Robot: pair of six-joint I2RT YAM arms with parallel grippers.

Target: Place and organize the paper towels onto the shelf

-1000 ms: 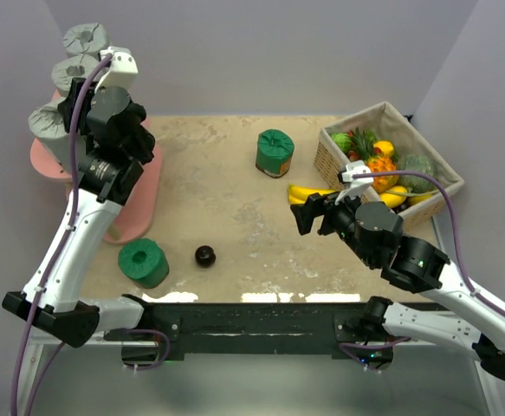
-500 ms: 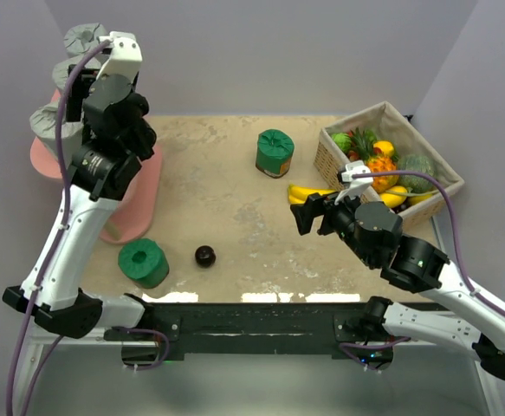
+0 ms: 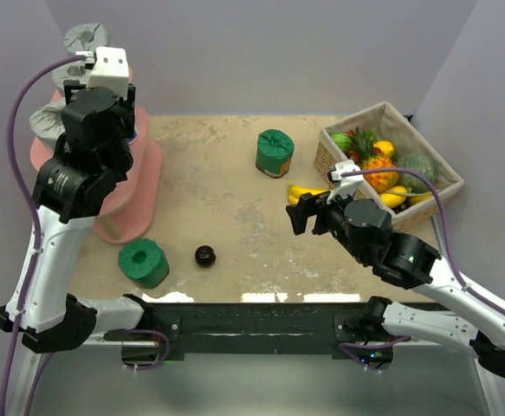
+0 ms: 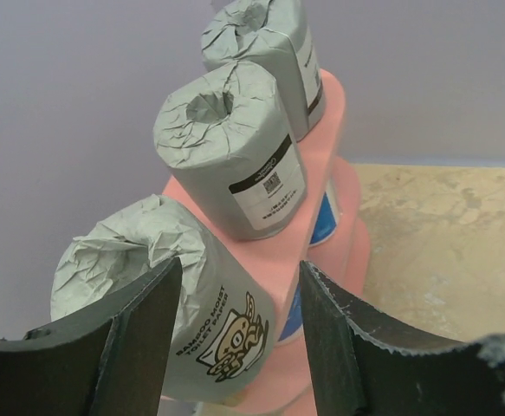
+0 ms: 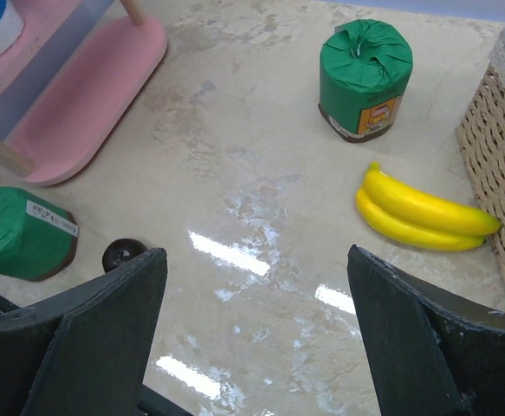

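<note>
Grey paper towels (image 4: 230, 152): three on the top board of your shelf (image 4: 335, 121).
Green paper towels (image 5: 364, 76): both on the surface (image 5: 235, 156).
Left claw (image 4: 241, 263): released, above the nearest grey one.
Right claw (image 5: 256, 251): released, empty.

A pair of yellow bananas (image 5: 425, 211) lies on the beige stone-look table (image 5: 235, 156), ahead and to the right of the right gripper (image 5: 252, 258), just beside the fruit-filled wicker basket (image 3: 391, 117). A small dark ball (image 5: 124, 253) sits well off to the gripper's left.
</note>
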